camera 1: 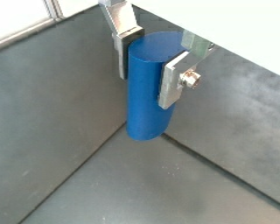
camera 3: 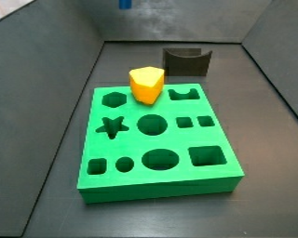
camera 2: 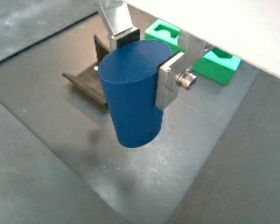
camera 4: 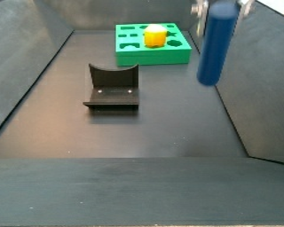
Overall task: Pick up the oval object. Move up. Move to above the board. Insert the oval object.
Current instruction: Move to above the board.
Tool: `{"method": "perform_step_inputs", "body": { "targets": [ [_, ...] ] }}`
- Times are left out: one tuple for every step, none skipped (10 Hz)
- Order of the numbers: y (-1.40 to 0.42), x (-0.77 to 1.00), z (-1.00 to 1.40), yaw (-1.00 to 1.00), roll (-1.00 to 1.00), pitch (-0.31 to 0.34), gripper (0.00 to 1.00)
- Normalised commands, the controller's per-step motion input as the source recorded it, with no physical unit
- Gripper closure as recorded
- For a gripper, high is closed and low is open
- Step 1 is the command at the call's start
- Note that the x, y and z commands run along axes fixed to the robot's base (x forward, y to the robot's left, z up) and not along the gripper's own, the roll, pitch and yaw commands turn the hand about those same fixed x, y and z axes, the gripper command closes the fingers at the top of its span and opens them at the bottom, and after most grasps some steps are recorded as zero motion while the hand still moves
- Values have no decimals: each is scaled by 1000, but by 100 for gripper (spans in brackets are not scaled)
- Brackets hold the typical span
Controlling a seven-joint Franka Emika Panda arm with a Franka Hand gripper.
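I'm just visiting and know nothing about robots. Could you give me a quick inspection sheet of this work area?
Surface: dark grey floor, bare around the things on it.
Job's things: blue oval object held off the floor; green board lies flat, and the peg is not above it.
Clutter: yellow block resting on the board.
Grippers: gripper shut on the oval object, raised beside the fixture.
Cables: nothing seen.
Surroundings: grey walls enclose the floor.

There is 1 pincer (camera 2: 140, 58), high above the table, gripping 1 oval object (camera 2: 136, 96). Also 1 board (camera 3: 156, 144), 1 yellow block (camera 3: 145, 84) and 1 fixture (camera 4: 111, 88).
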Motion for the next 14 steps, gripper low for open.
{"method": "perform_step_inputs", "body": {
  "targets": [
    [-12, -9, 957, 19, 58, 86, 100],
    [-10, -1, 796, 18, 53, 87, 100],
    [-7, 2, 690, 16, 48, 85, 100],
    [-6, 3, 479, 16, 47, 86, 100],
    [-8, 4, 313, 17, 51, 84, 100],
    [-1000, 176, 112, 281, 42, 41, 100],
    [-1000, 177, 100, 255, 57, 31, 100],
    [-1000, 173, 106, 181, 48, 14, 100],
    [-1000, 170, 108, 126, 15, -3, 100],
    [-1000, 170, 107, 56, -4, -9, 100],
    [-1000, 169, 108, 37, 7, 5, 100],
    [-1000, 169, 114, 16, -4, 16, 100],
    [-1000, 170, 116, 13, -17, 22, 100],
    [-1000, 174, 119, 6, 8, 51, 100]
  ]
}}
